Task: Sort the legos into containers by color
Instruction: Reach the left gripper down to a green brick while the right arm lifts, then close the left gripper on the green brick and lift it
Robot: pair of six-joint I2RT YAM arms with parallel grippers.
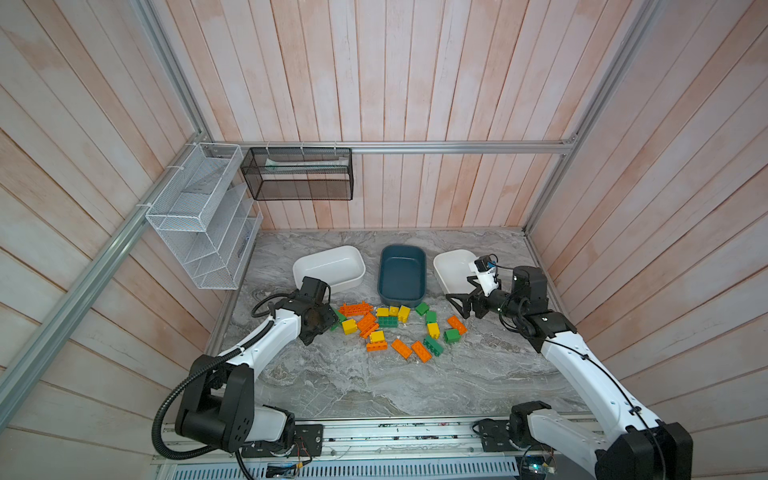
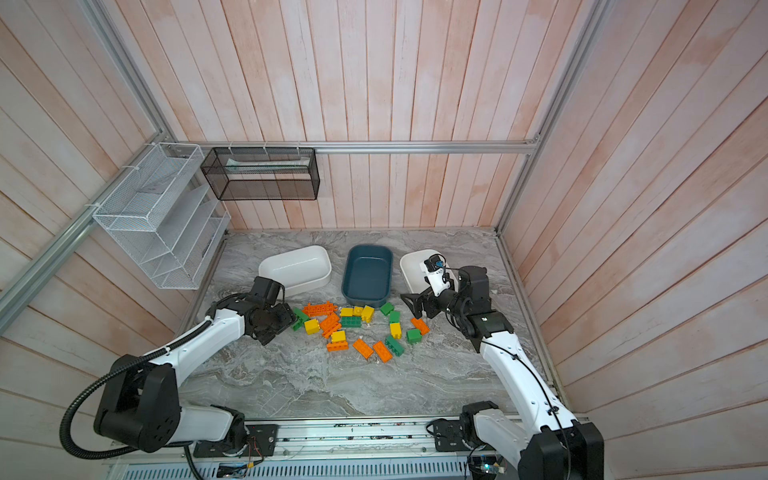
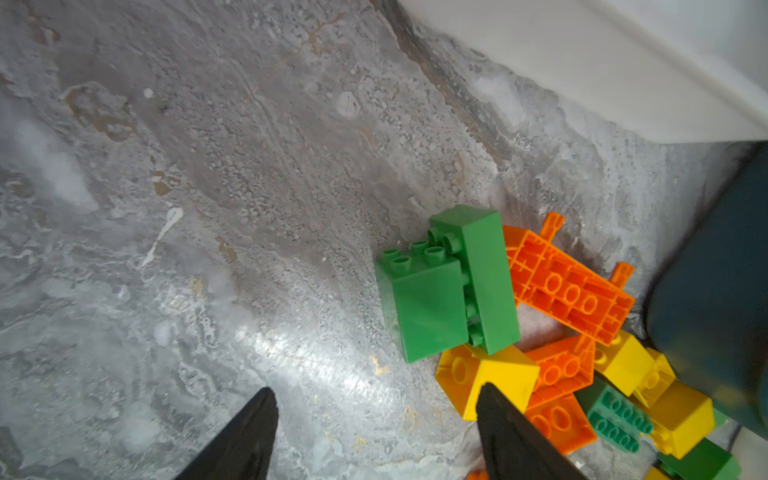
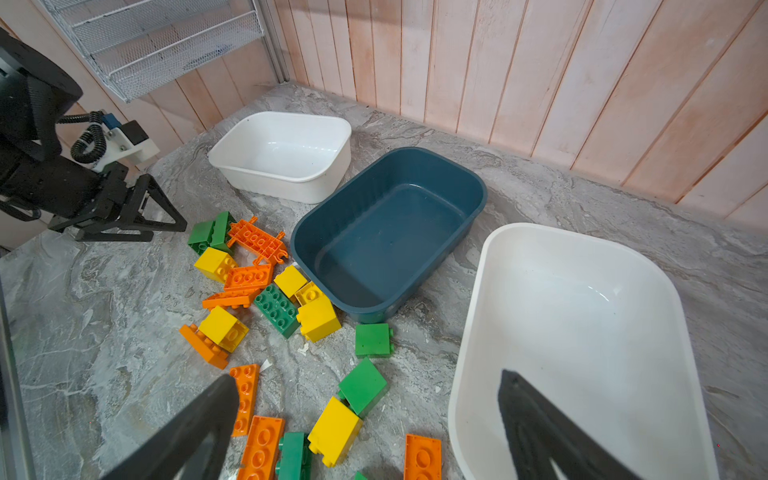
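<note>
Several orange, yellow and green legos (image 1: 390, 322) lie scattered on the marble table in front of three empty containers: a white tub (image 1: 328, 266), a teal tub (image 1: 402, 272) and a second white tub (image 1: 451, 266). My left gripper (image 3: 376, 395) is low at the pile's left end, open, with only bare table between its fingers. Just beyond it lie two green bricks (image 3: 428, 307), and one fingertip (image 3: 488, 395) overlaps a yellow brick (image 3: 503, 374). My right gripper (image 4: 368, 378) hangs open above the pile's right end, beside the right white tub (image 4: 582, 324), holding nothing.
A white wire rack (image 1: 203, 216) and a black mesh basket (image 1: 297, 172) hang on the back-left walls above the table. Wooden walls close in three sides. The arms' mounting rail (image 1: 395, 432) runs along the front edge.
</note>
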